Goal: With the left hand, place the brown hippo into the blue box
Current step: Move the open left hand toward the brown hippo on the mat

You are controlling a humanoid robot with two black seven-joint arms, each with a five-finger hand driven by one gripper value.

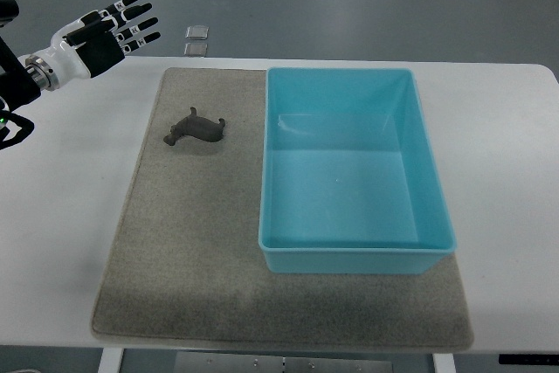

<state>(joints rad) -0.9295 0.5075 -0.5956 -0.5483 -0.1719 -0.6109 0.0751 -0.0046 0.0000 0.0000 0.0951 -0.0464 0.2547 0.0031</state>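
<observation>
A small brown hippo [196,128] lies on the grey mat [183,242], just left of the blue box [353,251]. The box is a light blue open bin with nothing inside it. My left hand [112,31] hovers at the upper left, above the table's far edge and well up and left of the hippo. Its fingers are spread and hold nothing. The right arm is out of view.
The mat lies on a white table [61,216]. A small pale square object [197,39] sits on the floor beyond the table's far edge. Bare white tabletop shows to the left and right of the mat.
</observation>
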